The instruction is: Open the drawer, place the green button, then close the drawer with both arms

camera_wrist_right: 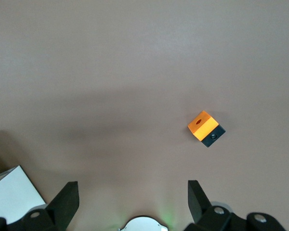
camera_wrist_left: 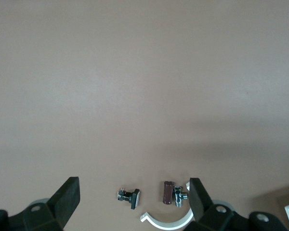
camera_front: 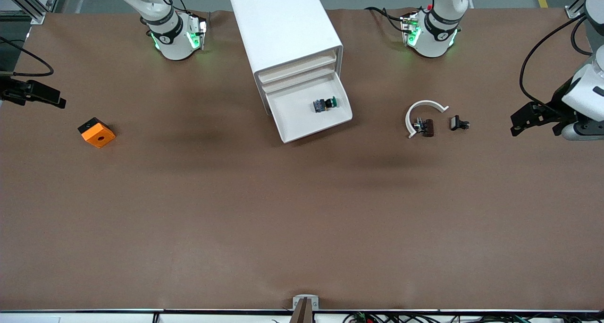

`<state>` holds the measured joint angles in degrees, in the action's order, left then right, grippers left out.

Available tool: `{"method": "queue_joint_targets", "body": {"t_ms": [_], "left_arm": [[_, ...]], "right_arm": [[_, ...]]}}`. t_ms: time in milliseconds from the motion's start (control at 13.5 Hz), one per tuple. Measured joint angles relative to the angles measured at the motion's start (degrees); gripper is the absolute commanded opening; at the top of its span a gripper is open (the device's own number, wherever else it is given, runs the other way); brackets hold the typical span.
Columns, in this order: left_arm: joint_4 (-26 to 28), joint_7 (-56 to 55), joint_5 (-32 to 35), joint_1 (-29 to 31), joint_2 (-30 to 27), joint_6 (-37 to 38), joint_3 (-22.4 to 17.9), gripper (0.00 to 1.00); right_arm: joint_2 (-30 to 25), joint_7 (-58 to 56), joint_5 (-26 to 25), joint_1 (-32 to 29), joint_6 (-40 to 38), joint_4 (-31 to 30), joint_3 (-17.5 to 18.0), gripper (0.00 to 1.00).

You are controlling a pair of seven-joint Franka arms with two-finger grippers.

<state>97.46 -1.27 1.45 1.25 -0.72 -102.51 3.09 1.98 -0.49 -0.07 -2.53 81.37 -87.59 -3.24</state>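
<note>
The white cabinet (camera_front: 283,25) stands between the two arm bases. Its lowest drawer (camera_front: 289,130) is pulled open toward the front camera. The button (camera_front: 325,104), green cap on a dark body, lies on its side inside that drawer. My left gripper (camera_front: 515,126) is open and empty at the left arm's end of the table; its wrist view shows its spread fingers (camera_wrist_left: 134,186). My right gripper (camera_front: 56,99) is open and empty at the right arm's end, over bare table (camera_wrist_right: 132,188). Neither gripper touches the drawer or the button.
A white curved band (camera_front: 417,109) with a brown clip (camera_front: 427,126) and a black clip (camera_front: 458,123) lie between the drawer and my left gripper; both clips show in the left wrist view (camera_wrist_left: 130,196). An orange block (camera_front: 96,132) lies near my right gripper (camera_wrist_right: 204,127).
</note>
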Motion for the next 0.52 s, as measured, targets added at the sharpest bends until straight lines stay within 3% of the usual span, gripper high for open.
{"method": "queue_joint_targets", "body": {"t_ms": [518], "left_arm": [[-5.45, -2.15, -0.03, -2.97, -0.10, 5.86, -0.98, 1.00]], "right_arm": [[-1.11, -1.39, 0.01, 0.00, 2.81, -0.34, 0.18, 1.00]]}}
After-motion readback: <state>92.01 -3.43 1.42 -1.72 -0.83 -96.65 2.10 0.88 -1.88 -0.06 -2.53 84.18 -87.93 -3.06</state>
